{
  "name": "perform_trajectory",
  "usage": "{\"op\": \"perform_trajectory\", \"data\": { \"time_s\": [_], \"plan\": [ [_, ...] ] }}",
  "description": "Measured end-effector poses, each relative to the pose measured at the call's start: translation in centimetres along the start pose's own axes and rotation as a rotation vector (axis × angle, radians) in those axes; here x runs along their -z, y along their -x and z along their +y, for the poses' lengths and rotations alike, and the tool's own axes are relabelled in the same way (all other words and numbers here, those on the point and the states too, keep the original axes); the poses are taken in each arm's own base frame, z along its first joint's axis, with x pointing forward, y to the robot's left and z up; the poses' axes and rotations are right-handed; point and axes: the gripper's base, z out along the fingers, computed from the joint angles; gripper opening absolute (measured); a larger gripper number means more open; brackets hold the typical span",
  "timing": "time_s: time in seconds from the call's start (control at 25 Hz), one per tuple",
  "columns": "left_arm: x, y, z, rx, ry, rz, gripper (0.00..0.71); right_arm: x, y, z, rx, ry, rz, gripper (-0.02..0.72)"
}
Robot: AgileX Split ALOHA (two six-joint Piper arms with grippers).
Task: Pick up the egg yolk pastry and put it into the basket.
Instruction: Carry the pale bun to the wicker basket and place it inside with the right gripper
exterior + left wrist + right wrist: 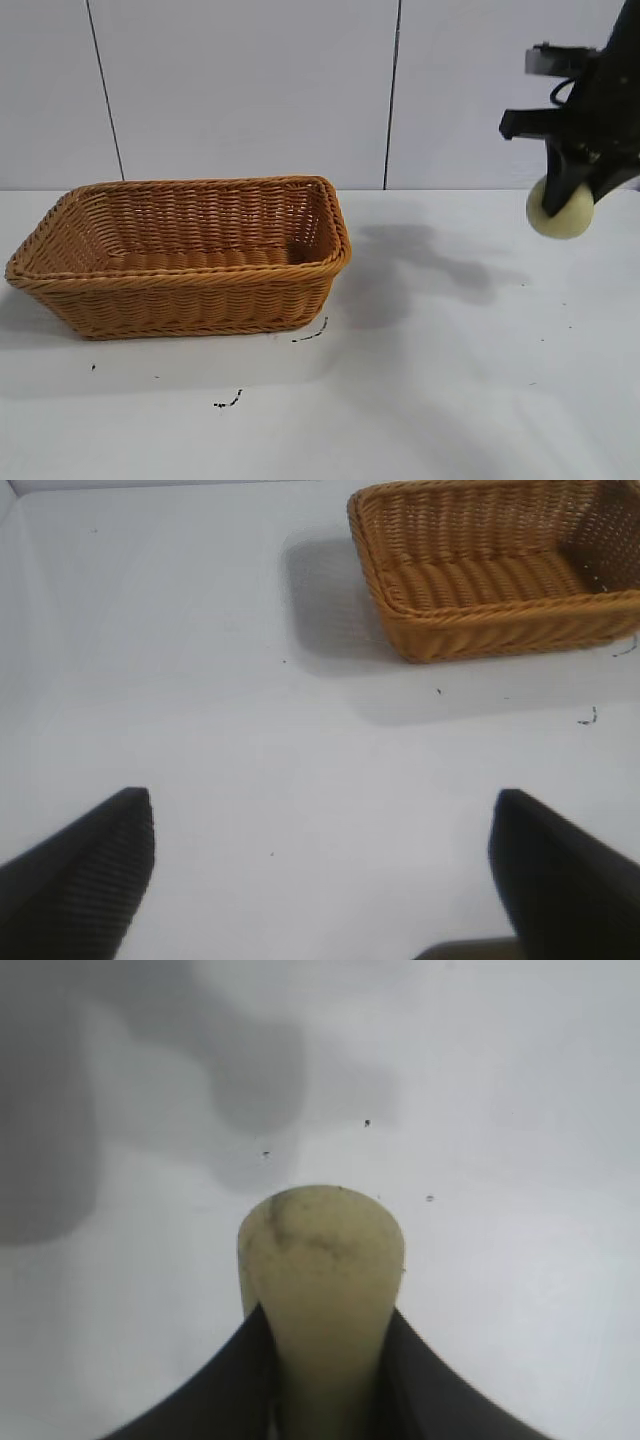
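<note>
My right gripper (572, 198) is shut on the egg yolk pastry (559, 211), a pale yellow-beige lump, and holds it in the air above the table at the far right. In the right wrist view the pastry (322, 1260) is squeezed between the two black fingers (235, 1380) and sticks out past their tips. The orange-brown wicker basket (180, 300) stands empty on the table at the left, well apart from the pastry. It also shows in the left wrist view (480, 630). My left gripper (322, 830) is open and empty, away from the basket, and out of the exterior view.
The white table (450, 380) carries a few small dark specks (228, 402) in front of the basket. The right arm's shadow (430, 265) lies on the table between basket and pastry. A white panelled wall (250, 90) stands behind.
</note>
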Motion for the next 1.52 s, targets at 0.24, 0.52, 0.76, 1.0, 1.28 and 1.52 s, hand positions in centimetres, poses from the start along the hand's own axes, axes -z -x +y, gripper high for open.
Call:
{"op": "perform_trajectory", "data": {
  "time_s": [0.24,0.52,0.76,1.0,1.28,1.52],
  "plan": [
    [0.0,0.0,0.0,0.000,0.000,0.000,0.693,0.4,2.5,4.6,0.113,0.034,-0.034,0.160],
    [0.0,0.0,0.0,0.000,0.000,0.000,0.693,-0.8,4.3,14.0,0.295,0.115,-0.081,0.160],
    [0.0,0.0,0.0,0.000,0.000,0.000,0.693,-2.8,3.2,21.7,0.414,0.176,-0.070,0.160],
    [0.0,0.0,0.0,0.000,0.000,0.000,0.693,-6.3,0.8,27.7,0.516,0.231,-0.097,0.160],
    [0.0,0.0,0.0,0.000,0.000,0.000,0.693,-12.0,0.0,29.7,0.485,0.246,-0.131,0.160],
    [0.0,0.0,0.0,0.000,0.000,0.000,0.693,-14.4,-0.5,29.4,0.496,0.213,-0.098,0.244]
  ]
}}
